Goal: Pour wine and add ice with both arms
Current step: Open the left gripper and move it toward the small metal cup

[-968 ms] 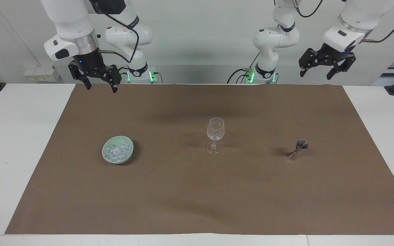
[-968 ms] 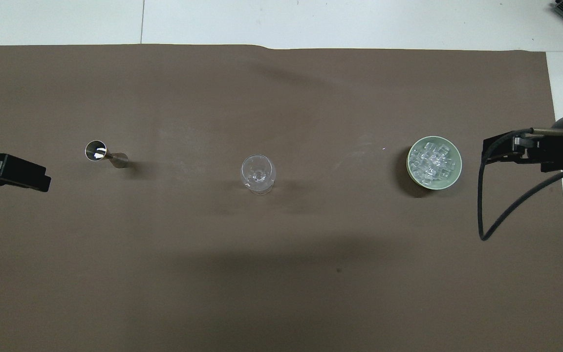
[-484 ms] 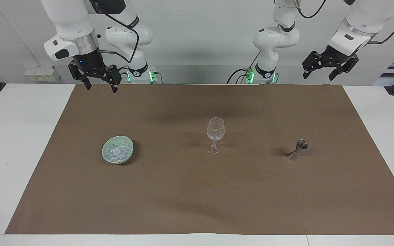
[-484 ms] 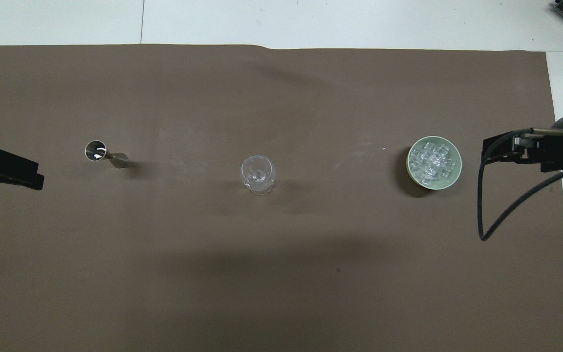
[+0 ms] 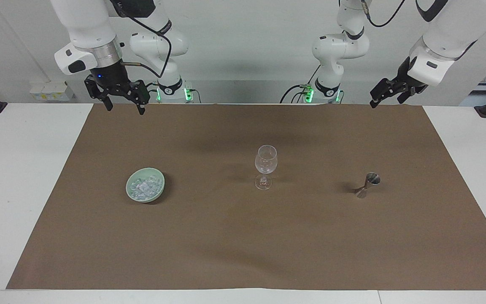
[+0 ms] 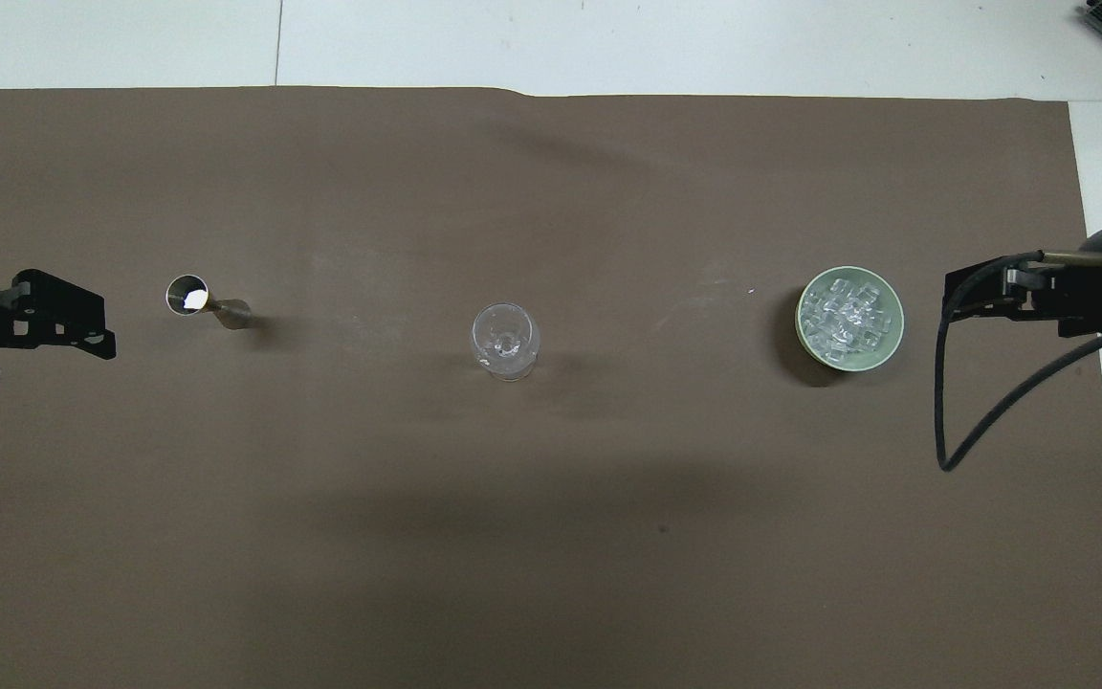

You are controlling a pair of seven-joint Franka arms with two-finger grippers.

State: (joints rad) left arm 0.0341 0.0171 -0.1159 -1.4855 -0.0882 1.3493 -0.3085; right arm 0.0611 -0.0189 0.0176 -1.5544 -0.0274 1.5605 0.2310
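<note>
Both arms hang raised: the right gripper [image 5: 124,106] points straight down, fingers spread, empty — the left gripper [image 5: 388,93] tilts toward the jigger [image 5: 367,185], fingers apart, holding nothing.

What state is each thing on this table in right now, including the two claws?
Wine glass: upright, empty.
Green bowl: upright, holds ice.
Metal jigger: standing upright, untouched.
Left gripper: open, empty, raised above the jigger's end of the mat.
Right gripper: open, empty, raised above the bowl's end.
</note>
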